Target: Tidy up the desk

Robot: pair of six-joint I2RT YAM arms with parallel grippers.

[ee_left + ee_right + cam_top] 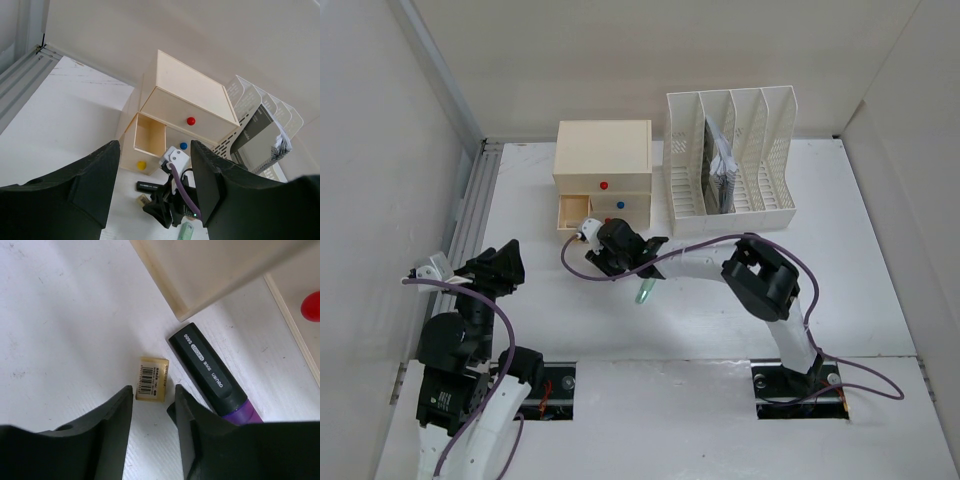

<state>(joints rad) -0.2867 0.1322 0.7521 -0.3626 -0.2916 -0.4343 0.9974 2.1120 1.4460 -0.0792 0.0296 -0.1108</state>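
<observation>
From above, the white tabletop (880, 260) is lying flat between pale walls. A cream drawer box (603, 160) and a white slotted file rack (732, 150) are standing side by side at its far edge, and the rack is holding dark papers (720, 165) in one slot. The box's small lower-left drawer (572, 212) is standing pulled open. The right arm (760, 280) is reaching leftward across the tabletop to a spot just in front of that drawer, and a pale green object (644, 292) is showing just beside it. The left arm (470, 335) is sitting folded near the left wall, well apart from the box. In the left wrist view, the left claw (155, 147) is pointing toward the drawer box with its fingers spread wide and nothing between them. The open drawer is showing a yellow knob (141, 164), and the closed fronts are showing a red knob (190, 120) and a blue knob (183, 146). In the right wrist view, the right claw (150, 395) is hovering low over the tabletop with its fingers apart, flanking the near end of a small tan eraser (152, 377) that is bearing a barcode label. Whether they are touching it I cannot tell. A black marker (207, 370) with a purple end is lying just beside the eraser, its black end near a corner of the cream box.
</observation>
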